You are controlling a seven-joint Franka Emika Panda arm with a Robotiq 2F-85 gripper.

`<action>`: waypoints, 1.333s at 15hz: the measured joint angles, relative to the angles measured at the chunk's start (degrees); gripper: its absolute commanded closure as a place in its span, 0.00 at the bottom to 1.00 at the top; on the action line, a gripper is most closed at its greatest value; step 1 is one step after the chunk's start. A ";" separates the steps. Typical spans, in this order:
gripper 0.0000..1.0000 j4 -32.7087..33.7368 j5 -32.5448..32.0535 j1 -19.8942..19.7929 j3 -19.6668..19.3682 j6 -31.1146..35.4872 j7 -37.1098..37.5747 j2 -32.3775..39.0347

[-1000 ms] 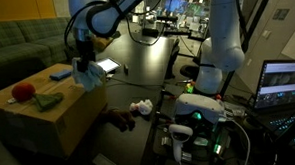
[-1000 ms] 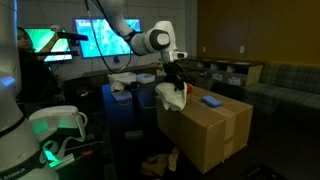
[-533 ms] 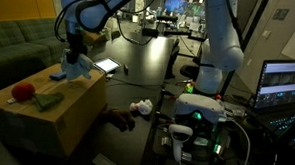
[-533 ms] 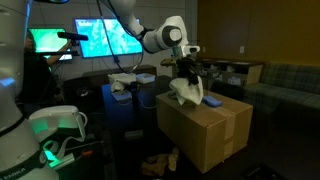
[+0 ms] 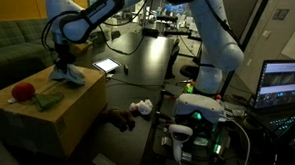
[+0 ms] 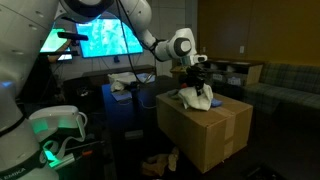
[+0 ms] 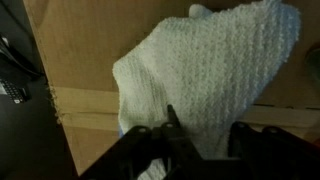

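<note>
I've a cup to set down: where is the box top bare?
Bare cardboard box top lies between the green object and the near edge, beside the white towel. Crowded: the strip from red ball to the towel under the pincer.

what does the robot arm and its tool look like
The arm is white, made of thick rounded segments with dark bands at the joints and a round cap near the end. The tool is black, with two dark fingers. No markings are legible.
</note>
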 measured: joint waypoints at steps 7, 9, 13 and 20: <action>0.00 6.56 0.00 3.36 0.04 -3.18 -0.12 1.38; 0.00 7.47 0.00 4.41 0.17 -3.26 -0.37 1.42; 0.00 9.64 0.00 6.44 0.85 -3.26 -1.12 2.65; 0.00 13.93 0.14 8.43 2.23 -0.45 -1.83 6.53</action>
